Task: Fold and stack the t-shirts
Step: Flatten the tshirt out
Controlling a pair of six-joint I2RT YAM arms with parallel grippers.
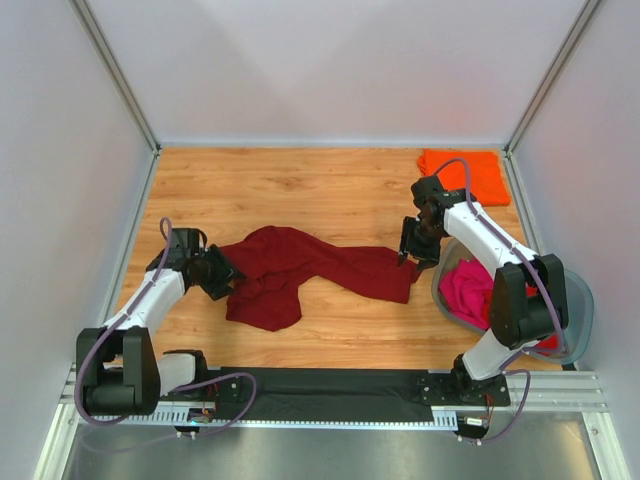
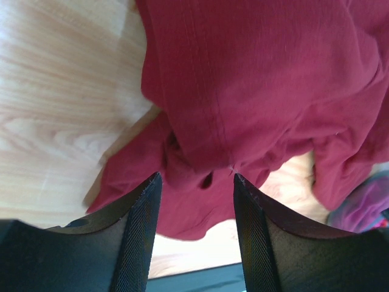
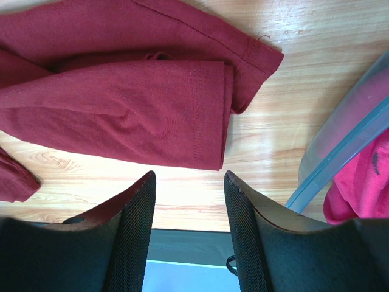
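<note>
The left gripper (image 2: 196, 177) stands with its jaws parted and nothing pinched between them, its tips just over a bunched fold at the left end of the maroon t-shirt (image 2: 255, 91); the right gripper (image 3: 188, 175) is likewise spread and empty, poised just beside the hemmed edge at the shirt's right end, with cloth beyond the tips but none between them; outward from the two, the maroon t-shirt lies crumpled and drawn out crosswise on the wooden table (image 1: 300, 190) between the arms — a thick wad toward the left, a flatter doubled layer toward the right; a folded orange t-shirt (image 1: 463, 175) sits in the far right corner, and a magenta t-shirt (image 1: 468, 288) is heaped in the grey tub (image 1: 577, 312) by the right arm. The cloth looks light, thin and limp; it should sag and trail rather than keep any shape, and it will likely slide on the smooth wood, so a pull at one end may tow the whole shirt; the stitched hems and seams are probably the firmest places to pinch — a single layer at a hem corner or a shoulder, not the wad, where several layers could come up together.
</note>
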